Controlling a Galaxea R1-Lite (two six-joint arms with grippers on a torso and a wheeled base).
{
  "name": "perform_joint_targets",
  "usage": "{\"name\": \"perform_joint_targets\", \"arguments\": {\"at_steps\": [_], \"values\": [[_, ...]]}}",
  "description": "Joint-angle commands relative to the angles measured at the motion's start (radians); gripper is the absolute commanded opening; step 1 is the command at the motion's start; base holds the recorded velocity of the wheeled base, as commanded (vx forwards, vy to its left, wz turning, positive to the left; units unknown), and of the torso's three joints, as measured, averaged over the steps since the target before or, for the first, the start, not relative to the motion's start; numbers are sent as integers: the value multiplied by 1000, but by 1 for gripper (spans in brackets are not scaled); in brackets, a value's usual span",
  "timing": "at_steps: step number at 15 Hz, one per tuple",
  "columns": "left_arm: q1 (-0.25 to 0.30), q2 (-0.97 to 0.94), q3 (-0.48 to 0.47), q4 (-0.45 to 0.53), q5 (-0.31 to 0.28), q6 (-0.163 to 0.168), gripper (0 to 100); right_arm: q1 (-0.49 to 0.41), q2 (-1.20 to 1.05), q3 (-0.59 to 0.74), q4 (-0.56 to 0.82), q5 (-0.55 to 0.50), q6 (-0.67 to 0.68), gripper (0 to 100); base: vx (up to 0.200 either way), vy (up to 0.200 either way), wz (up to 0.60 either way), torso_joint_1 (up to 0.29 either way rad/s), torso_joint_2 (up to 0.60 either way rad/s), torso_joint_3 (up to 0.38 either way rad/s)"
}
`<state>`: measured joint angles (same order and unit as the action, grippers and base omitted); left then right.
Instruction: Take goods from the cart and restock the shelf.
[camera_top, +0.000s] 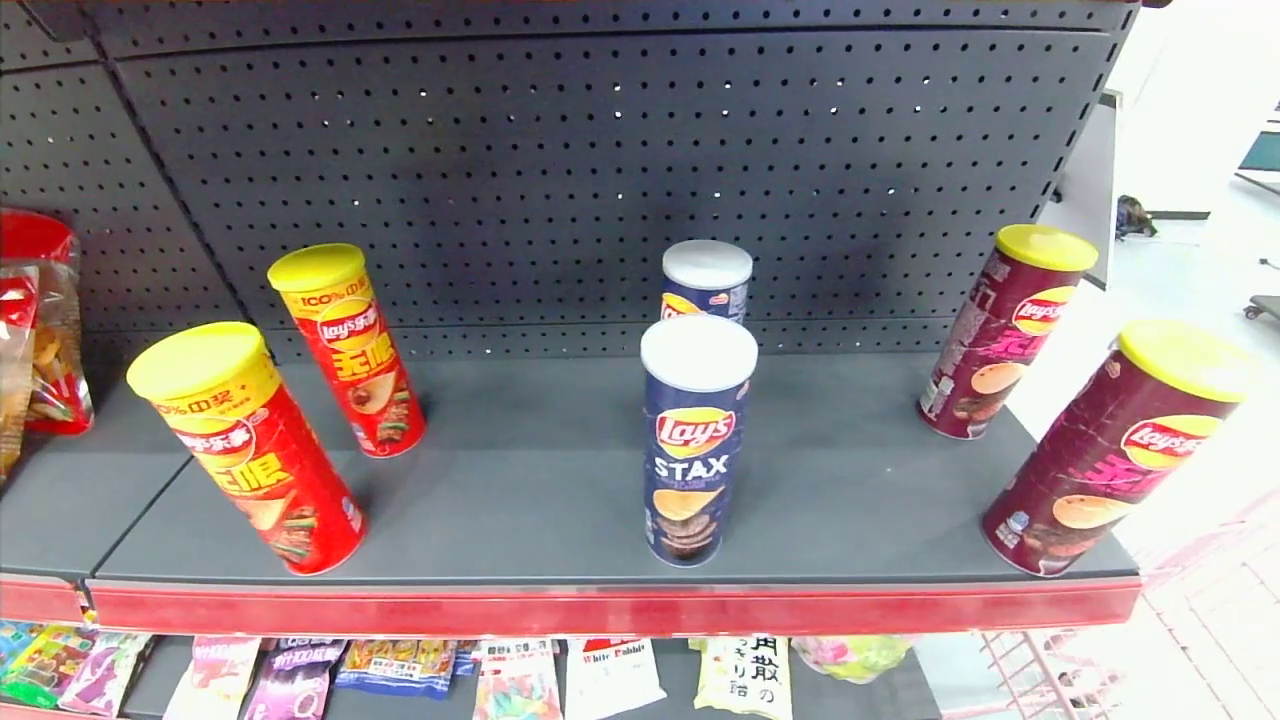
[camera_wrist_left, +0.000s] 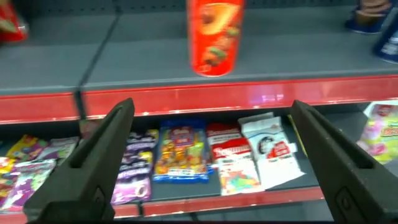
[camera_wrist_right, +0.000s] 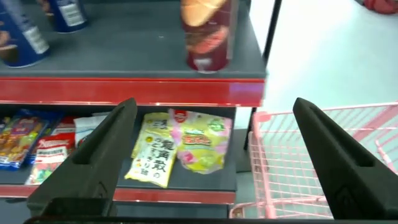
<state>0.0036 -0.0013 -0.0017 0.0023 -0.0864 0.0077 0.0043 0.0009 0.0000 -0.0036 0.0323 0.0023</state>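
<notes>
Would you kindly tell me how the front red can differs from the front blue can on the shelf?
The front red can has a yellow lid; the front blue can has a white one. The red can stands toward the left of the shelf, the blue can near its middle. Both are tall lidded tubes standing near the front edge.

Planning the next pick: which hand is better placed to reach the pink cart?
Probably right. The right hand, open, has the pink cart in front; the left hand, also open, faces snack bags.
</notes>
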Motion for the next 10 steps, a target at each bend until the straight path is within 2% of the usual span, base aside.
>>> {"name": "perform_joint_targets", "arguments": {"at_steps": [1,10], "values": [[-1,1,0,1,0,0,100,-1,1,0,-1,0,-1,100,0,0,0,0,0,0],[-1,1,0,1,0,-3,100,-1,1,0,-1,-8,-4,100,0,0,0,0,0,0]]}}
